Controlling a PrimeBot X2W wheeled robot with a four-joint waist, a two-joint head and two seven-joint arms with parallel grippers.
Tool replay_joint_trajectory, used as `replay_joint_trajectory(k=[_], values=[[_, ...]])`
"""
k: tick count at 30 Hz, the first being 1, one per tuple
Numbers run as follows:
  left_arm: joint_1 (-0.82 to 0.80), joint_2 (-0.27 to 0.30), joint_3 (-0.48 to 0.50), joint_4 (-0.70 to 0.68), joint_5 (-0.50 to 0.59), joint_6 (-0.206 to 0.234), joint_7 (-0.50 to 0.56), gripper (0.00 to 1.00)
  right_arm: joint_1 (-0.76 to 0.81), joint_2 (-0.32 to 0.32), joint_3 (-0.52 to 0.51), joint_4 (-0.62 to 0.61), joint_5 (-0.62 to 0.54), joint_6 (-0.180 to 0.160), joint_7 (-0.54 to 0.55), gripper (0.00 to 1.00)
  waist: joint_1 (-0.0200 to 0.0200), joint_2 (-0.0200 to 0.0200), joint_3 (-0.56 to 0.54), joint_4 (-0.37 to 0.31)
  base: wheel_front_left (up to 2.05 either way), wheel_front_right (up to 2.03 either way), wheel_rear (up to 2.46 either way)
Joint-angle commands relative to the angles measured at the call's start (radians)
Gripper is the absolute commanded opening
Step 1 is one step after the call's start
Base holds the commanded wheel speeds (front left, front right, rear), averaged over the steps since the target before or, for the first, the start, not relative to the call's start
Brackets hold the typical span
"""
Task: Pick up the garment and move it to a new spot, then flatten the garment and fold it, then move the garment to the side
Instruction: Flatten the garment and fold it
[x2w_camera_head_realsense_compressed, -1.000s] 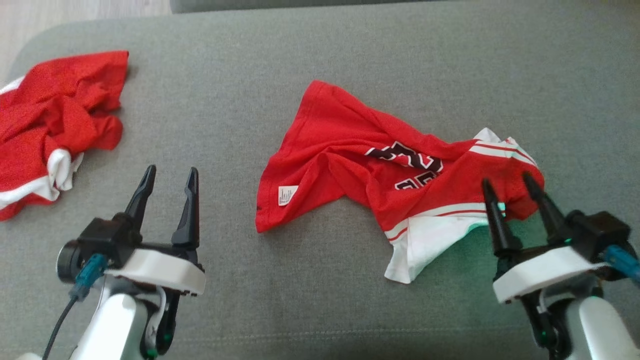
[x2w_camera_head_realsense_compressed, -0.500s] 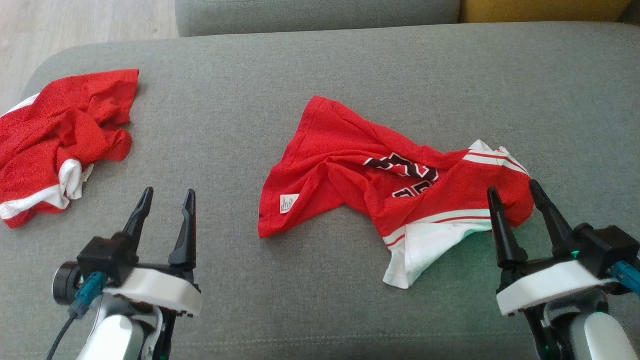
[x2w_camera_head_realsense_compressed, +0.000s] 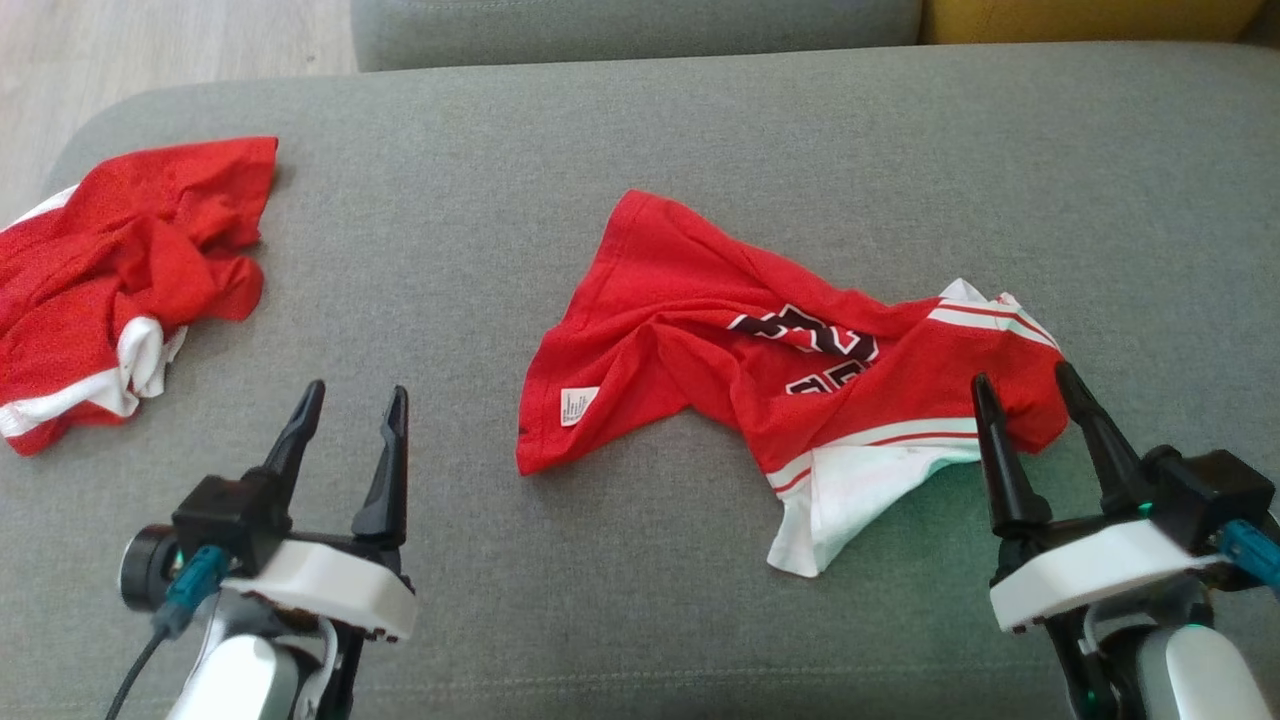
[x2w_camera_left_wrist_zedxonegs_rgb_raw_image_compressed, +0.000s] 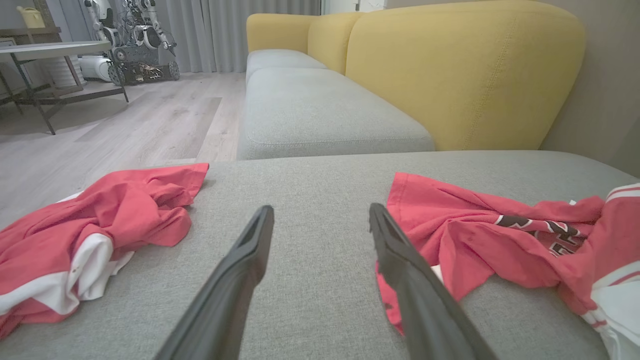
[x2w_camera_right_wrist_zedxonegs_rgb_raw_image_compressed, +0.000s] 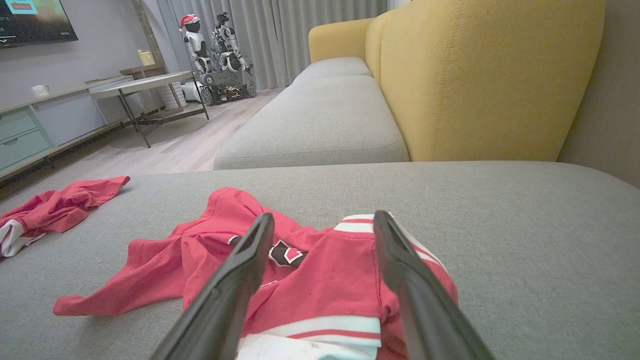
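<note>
Just beyond right end effector (x2w_camera_head_realsense_compressed: 1030, 385): crumpled garment (x2w_camera_head_realsense_compressed: 760, 350)

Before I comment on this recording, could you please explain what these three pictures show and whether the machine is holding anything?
This is a wheeled robot with two arms, each ending in a gripper with two long dark fingers. The head view looks down from its head at a grey sofa seat. The left gripper is at lower left and the right gripper at lower right. Both are open and hold nothing.

The other two pictures come from cameras on the wrists, each looking along that gripper's own fingers, which rise from the bottom edge.

Two crumpled red garments lie on the seat. The jersey, red with white trim and dark lettering, lies in the middle, with the right gripper at its striped end. The other garment lies at the far left. The wrist views also show a yellow backrest behind the seat.
</note>
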Motion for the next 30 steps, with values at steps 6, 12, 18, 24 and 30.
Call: replay_joint_trajectory(k=[6,12,18,24,30], values=[[-0.114,-0.008,-0.007,-0.005,-0.030,-0.045,0.049,1.00,-0.031,-0.002,0.021,-0.044,-0.010,-0.001,0.003,1.00,0.0000,0.0000,0.026,-0.005,0.00,0.00,0.00],[-0.255,-0.056,-0.060,0.126,-0.060,-0.116,0.114,1.00,-0.054,-0.003,0.038,-0.051,-0.014,-0.001,0.004,1.00,0.0000,0.0000,0.066,-0.027,0.00,0.00,0.00],[-0.405,-0.105,-0.085,0.393,-0.111,-0.190,0.179,1.00,-0.079,-0.001,0.059,-0.050,-0.014,-0.001,0.000,1.00,0.0000,0.0000,0.111,-0.064,0.00,0.00,0.00],[-0.504,-0.130,-0.099,0.605,-0.160,-0.240,0.193,1.00,-0.092,0.003,0.055,-0.040,-0.014,-0.001,-0.005,1.00,0.0000,0.0000,0.139,-0.088,0.00,0.00,0.00],[-0.576,-0.142,-0.137,0.703,-0.221,-0.262,0.149,0.00,-0.096,0.010,0.044,-0.033,-0.014,-0.001,-0.010,1.00,0.0000,0.0000,0.150,-0.099,0.00,0.00,0.00]])
